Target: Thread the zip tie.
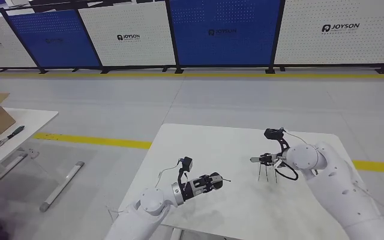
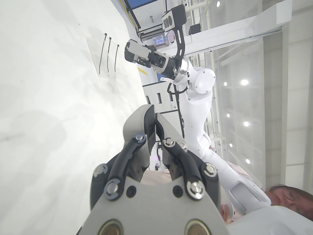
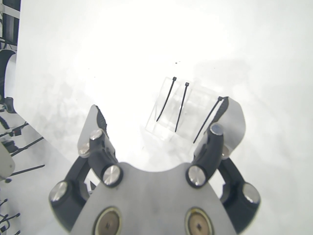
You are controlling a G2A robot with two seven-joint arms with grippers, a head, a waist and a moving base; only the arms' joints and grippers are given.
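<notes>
left pincer (image 2: 153, 114) pinched on thin black zip tie (image 1: 227, 179) | right pincer (image 3: 161, 104) wide, near three slim ties (image 3: 182, 106)

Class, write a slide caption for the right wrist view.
Right gripper, jaws open, above three black zip ties lying side by side on a white table.

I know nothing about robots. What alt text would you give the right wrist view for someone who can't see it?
Three black zip ties lie side by side on a white table, at least two on a clear sheet. The right gripper hangs over them with its fingers spread open, one finger beside the outermost tie.
</notes>
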